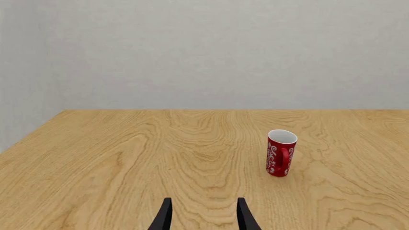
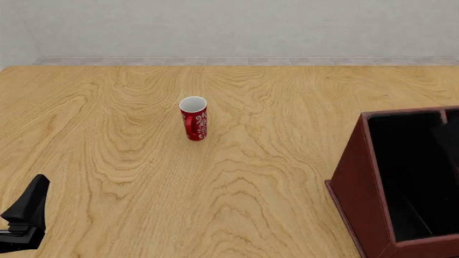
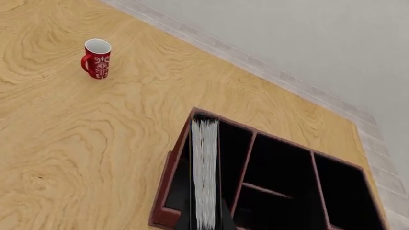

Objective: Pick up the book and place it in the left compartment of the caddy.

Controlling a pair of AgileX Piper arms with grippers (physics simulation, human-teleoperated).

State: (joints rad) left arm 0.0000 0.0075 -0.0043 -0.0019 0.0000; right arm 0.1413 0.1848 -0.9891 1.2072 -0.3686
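The book [image 3: 204,172] shows edge-on in the right wrist view, white pages toward the camera between black covers. It lines up over the left compartment [image 3: 181,184] of the red-brown caddy [image 3: 167,179]. My right gripper [image 3: 206,224] is shut on the book's near end, with only dark slivers of the fingers showing beside the covers. In the front view the caddy [image 2: 358,177] stands at the right with its left compartment [image 2: 409,172] dark; part of the book's black cover shows at the right edge over the caddy, but not the right gripper. My left gripper [image 1: 204,215] is open and holds nothing, low at the near left [image 2: 25,215].
A red cup [image 2: 193,118] with a white pattern stands upright mid-table, ahead and to the right of the left gripper [image 1: 281,153] and far from the caddy [image 3: 97,58]. The caddy has more black slots [image 3: 281,172] past the divider. A wall runs along the table's far edge.
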